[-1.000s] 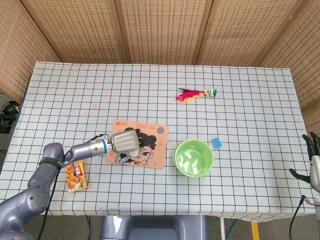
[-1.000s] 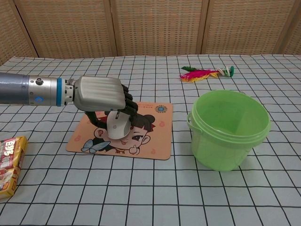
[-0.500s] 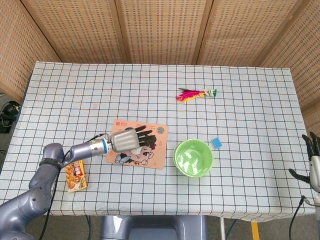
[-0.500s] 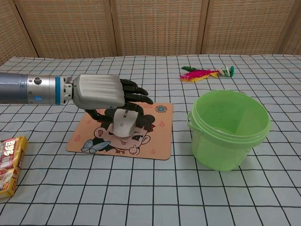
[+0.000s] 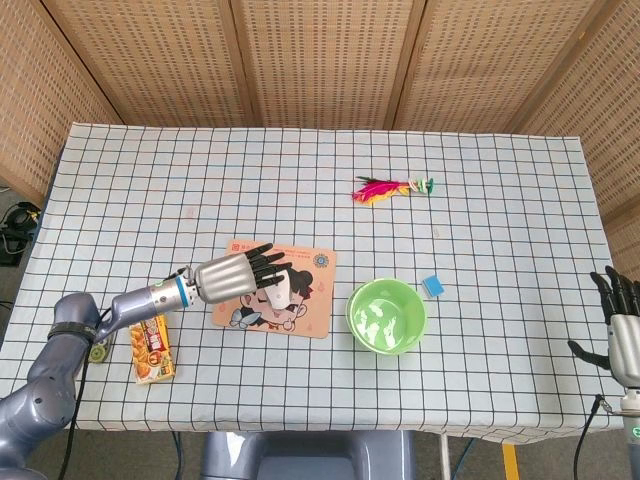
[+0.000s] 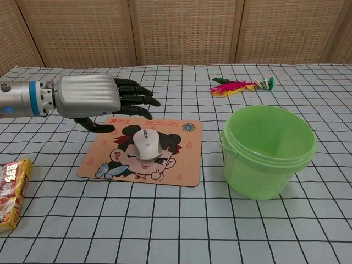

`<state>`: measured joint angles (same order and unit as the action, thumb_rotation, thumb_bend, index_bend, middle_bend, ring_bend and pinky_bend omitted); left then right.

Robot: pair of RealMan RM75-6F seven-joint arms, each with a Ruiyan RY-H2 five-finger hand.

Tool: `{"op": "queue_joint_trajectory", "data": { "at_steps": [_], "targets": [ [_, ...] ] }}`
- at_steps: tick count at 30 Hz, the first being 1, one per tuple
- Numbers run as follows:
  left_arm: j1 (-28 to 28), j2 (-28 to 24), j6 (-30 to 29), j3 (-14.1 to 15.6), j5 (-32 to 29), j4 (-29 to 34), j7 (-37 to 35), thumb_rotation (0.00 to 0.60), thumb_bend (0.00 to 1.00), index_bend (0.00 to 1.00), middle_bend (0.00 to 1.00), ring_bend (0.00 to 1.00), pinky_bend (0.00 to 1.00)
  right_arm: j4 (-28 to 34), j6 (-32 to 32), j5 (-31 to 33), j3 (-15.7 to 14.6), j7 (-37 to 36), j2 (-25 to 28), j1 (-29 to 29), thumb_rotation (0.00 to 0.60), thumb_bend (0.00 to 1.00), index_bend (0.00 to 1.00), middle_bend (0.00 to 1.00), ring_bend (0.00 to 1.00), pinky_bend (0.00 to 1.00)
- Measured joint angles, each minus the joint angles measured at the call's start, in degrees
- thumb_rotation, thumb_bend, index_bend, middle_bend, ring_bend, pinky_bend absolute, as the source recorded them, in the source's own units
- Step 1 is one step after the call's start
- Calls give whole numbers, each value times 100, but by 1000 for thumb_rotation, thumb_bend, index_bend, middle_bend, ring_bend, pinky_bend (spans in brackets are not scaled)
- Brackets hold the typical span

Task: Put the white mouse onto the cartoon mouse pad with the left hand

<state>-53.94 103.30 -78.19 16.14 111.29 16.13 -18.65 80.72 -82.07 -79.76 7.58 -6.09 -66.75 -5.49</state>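
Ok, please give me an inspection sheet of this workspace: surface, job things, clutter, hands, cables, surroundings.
Surface: checked tablecloth, flat.
Job things: white mouse lies on cartoon mouse pad.
Clutter: green bucket, snack pack, feather shuttlecock, blue block.
Hands: left hand open, above the pad's left part, apart from the mouse; right hand open, off the table's right edge.
Cables: dark cables on floor, left.
Surroundings: woven panels behind.

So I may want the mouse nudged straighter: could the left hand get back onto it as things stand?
Probably yes. The left hand hovers open just beside the white mouse, which lies uncovered on the cartoon mouse pad with nothing between them.
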Motion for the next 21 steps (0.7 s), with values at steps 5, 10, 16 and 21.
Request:
{"op": "queue_joint_trajectory", "data": {
  "at_steps": [5, 10, 16, 21],
  "targets": [
    [372, -286, -319, -232, -324, 660, 246, 600, 391, 145, 0, 0, 94, 33, 6, -61, -44, 20, 8, 0, 600, 99, 102, 0, 0, 0],
    [813, -704, -528, -432, -665, 1831, 807, 600, 256, 145, 0, 0, 61, 83, 18, -183, -112, 74, 7, -17, 600, 98, 99, 0, 0, 0],
    [1506, -1346, -768, -573, -1164, 3886, 1834, 600, 192, 56, 0, 0, 0, 156, -14, -351, -196, 234, -3, -35, 600, 98, 93, 0, 0, 0],
    [2339, -1844, -1061, -614, -1779, 5739, 2667, 600, 180, 19, 0, 0, 0, 232, -19, -459, -269, 346, -13, -46, 600, 99, 88, 0, 0, 0]
  ]
}}
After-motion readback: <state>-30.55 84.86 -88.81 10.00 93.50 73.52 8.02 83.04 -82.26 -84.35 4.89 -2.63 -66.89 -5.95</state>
